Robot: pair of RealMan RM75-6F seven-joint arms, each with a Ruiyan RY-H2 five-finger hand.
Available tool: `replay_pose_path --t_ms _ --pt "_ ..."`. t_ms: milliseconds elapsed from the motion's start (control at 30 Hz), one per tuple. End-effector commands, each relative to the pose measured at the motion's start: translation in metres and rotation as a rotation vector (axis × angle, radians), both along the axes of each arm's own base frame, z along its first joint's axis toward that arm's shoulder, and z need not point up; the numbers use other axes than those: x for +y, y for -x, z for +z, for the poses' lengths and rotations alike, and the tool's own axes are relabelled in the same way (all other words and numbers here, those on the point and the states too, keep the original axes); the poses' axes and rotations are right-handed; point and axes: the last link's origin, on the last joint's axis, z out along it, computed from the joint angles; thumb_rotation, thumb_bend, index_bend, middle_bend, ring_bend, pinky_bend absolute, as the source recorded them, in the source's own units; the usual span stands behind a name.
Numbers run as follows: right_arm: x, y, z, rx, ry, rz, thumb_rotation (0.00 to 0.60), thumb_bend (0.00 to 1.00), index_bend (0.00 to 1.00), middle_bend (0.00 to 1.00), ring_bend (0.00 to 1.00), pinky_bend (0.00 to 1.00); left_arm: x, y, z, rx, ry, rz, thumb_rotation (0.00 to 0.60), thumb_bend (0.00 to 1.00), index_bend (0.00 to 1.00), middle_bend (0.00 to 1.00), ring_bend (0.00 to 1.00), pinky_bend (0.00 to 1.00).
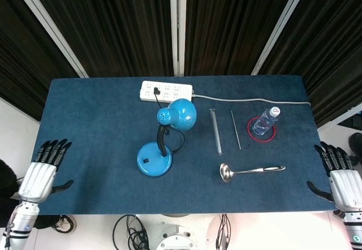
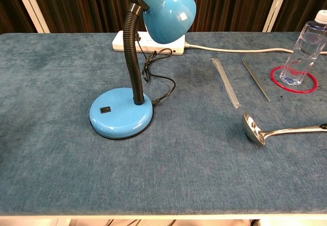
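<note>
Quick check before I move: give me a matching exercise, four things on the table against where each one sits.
Things:
1. lamp
2. bottle
3. ladle
4. power strip

Places:
A. inside a red ring
B. at the table's far edge, behind the lamp
C. near the table's middle, on a round blue base
D. lying flat, on the near side of the bottle

Pairs: 1-C, 2-A, 3-D, 4-B

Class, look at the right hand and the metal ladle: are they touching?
Apart. The head view shows the right hand off the table's edge, with bare blue cloth between it and the ladle handle.
</note>
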Motion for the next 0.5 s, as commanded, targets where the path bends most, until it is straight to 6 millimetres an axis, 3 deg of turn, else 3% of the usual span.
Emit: replay_pose_path --t_ms 33,100,200,300,500 --pt "0.001 0.002 0.0 -0.004 0.002 -0.005 0.6 0.14 0.0 0.0 0.0 0.0 0.004 -0.011 -0.013 0.003 0.021 -0.06 0.6 0.16 0.03 0.38 0.25 0.35" --pt "0.001 0.003 0.001 -0.005 0.003 -0.006 0.6 0.14 0.0 0.0 0.0 0.0 0.007 -0.02 -0.022 0.018 0.03 -0.108 0.6 0.28 0.05 0.58 0.41 0.5" --pt "0.001 0.002 0.0 -0.01 0.0 -0.003 0.6 0.14 0.0 0.0 0.0 0.0 0.009 -0.03 -0.037 0.033 0.073 -0.148 0.6 0.35 0.07 0.74 0.58 0.64" --pt "0.001 0.002 -0.002 -0.01 -0.006 0.002 0.6 0.14 0.0 0.0 0.0 0.0 0.011 -0.039 -0.054 0.045 0.145 -0.162 0.6 0.36 0.08 0.77 0.65 0.68" --pt "0.0 0.002 -0.002 -0.016 -0.005 0.0 0.6 0.14 0.0 0.0 0.0 0.0 0.021 -0.055 -0.086 0.084 0.284 -0.162 0.6 0.38 0.08 0.77 0.66 0.68"
